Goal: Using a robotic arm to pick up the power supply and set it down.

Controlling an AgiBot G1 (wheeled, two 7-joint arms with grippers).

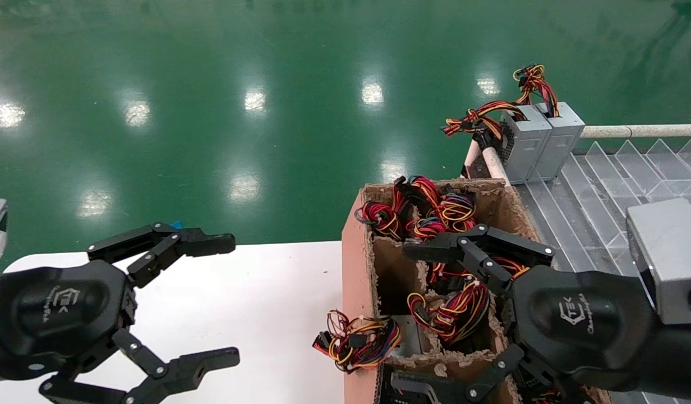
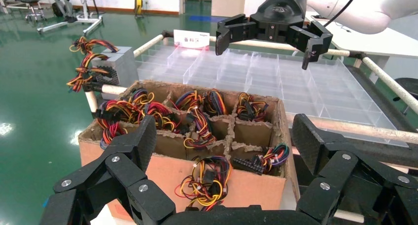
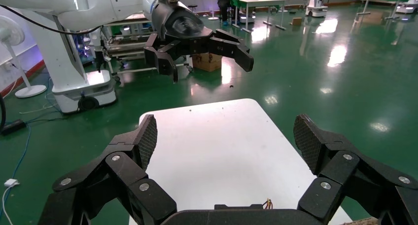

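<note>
The power supply (image 1: pixel 451 310) stands sunk in a middle cell of the cardboard box (image 1: pixel 354 264). What shows of it is its mostly red wire bundle, with yellow and black strands, curling up out of the cell; its grey case is hidden below the dividers. Neighbouring cells hold other bundles, and one multicoloured bundle (image 1: pixel 358 340) spills over the box's left wall onto the white surface (image 1: pixel 256 292).

The right tool (image 1: pixel 413 317) hangs directly over the box, released, its fingers spread wide so that the red bundle lies between them in the head view. It holds nothing. How far above the wires it sits cannot be read from that view.

The descent to grasp has not begun, so the task is at its start. To do it well, the fingers should go down on either side of the metal case rather than pinch the loose wires. A grip on the bundle alone would likely slip or drag a neighbour's cables along. The ragged dividers leave little room, so the tool should be squared to the cell before it drops, and the lift should be straight up until the case clears the rim.

The left tool (image 1: pixel 232 298) idles over the white surface, also spread wide and empty. Beyond the box, two alike grey boxes (image 1: pixel 539 140) with orange-yellow bundles stand at the edge of a clear divided tray (image 1: pixel 603 185), a likely place for the set-down.
</note>
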